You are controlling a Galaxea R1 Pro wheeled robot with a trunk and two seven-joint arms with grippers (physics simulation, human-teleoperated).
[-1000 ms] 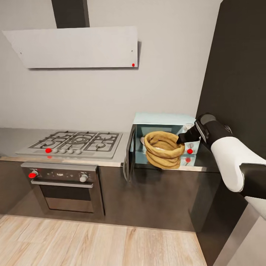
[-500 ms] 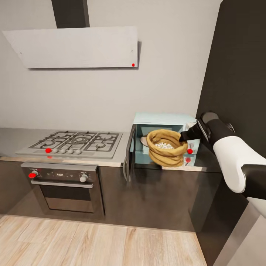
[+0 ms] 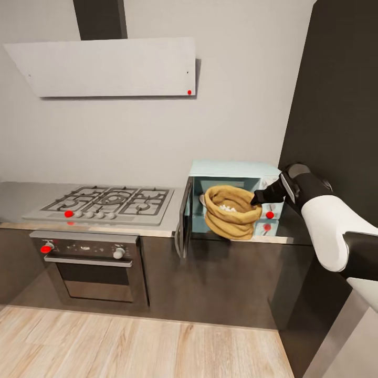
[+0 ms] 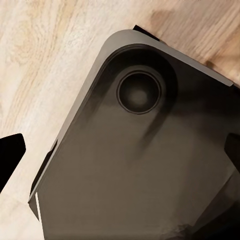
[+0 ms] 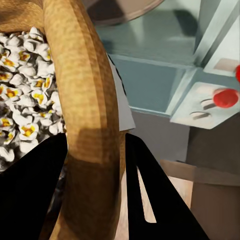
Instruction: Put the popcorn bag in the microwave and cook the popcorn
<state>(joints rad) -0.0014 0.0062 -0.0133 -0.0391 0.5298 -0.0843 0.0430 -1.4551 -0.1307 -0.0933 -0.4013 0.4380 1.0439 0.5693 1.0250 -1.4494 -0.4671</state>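
The right claw (image 3: 255, 199) – clamped on the popcorn bag (image 3: 231, 212) rim – holds it in front of the microwave (image 3: 233, 170) mouth; not yet placed.

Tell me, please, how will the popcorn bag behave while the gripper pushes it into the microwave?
The popcorn bag looks soft: its wrinkled sides may sag. The right gripper pinches only the rolled rim, so it could tilt. Its mouth is open, so popcorn might spill.
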